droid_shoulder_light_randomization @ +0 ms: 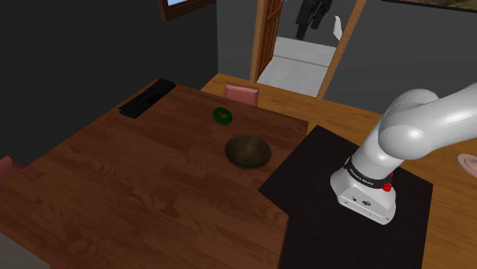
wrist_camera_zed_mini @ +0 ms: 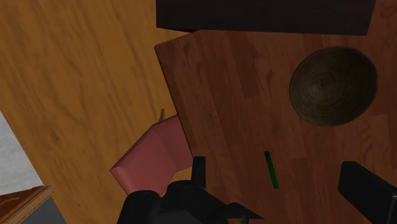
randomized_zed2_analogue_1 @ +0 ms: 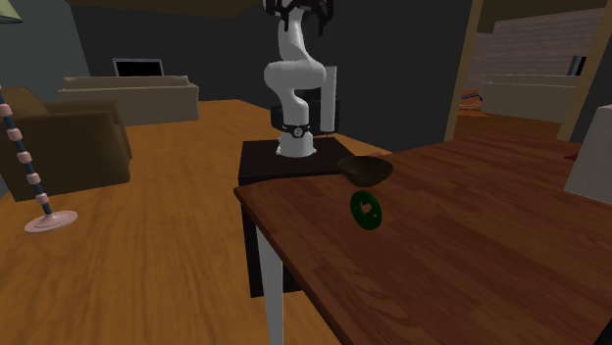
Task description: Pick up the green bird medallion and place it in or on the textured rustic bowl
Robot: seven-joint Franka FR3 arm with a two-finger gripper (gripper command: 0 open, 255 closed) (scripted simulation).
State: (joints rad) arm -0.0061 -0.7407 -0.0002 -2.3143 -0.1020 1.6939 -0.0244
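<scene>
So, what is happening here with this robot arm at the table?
A white robot arm is about to move a green medallion into a dark textured bowl, but it holds nothing yet. Its gripper is open and looks down on the wooden table from well above. The medallion stands on its edge on the table, a little apart from the bowl, and the bowl has nothing in it.

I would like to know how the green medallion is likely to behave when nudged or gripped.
The green medallion shows a round face in the second exterior view and a thin sliver from the wrist, so it seems to stand on edge: a nudge would probably tip or roll it. Thin and smaller than the bowl, it is likely light and stiff.
</scene>
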